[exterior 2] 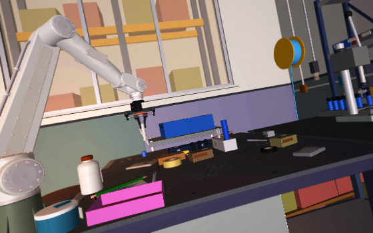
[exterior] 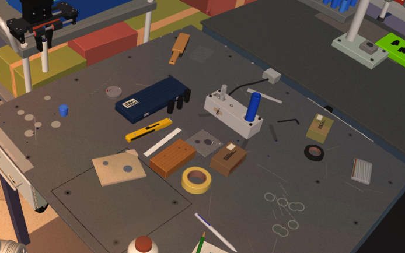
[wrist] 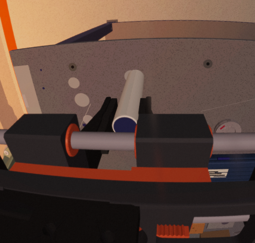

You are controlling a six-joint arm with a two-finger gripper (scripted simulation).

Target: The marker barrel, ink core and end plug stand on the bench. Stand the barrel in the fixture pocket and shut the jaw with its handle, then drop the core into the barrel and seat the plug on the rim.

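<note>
The top of the white ink core point(exterior: 44, 56) is hidden between my fingers, which clasp it near its upper end while the rest hangs down, high above the bench's far left corner. My gripper point(exterior: 43, 37) is closed on the core point(wrist: 129, 99). The blue barrel point(exterior: 253, 107) stands in the pocket of the white fixture point(exterior: 233, 114) at mid-bench, far to my right. The fixture's grey handle point(exterior: 223, 92) rises at its far end. The small blue end plug point(exterior: 63, 110) stands upright on the bench below me, to the right.
A dark blue case point(exterior: 152, 98) lies between the plug and the fixture, with a yellow knife point(exterior: 148, 129), wooden block point(exterior: 172, 157), tape roll point(exterior: 196, 179) and cardboard boxes nearer the front. A shelf frame point(exterior: 24, 63) stands behind my gripper.
</note>
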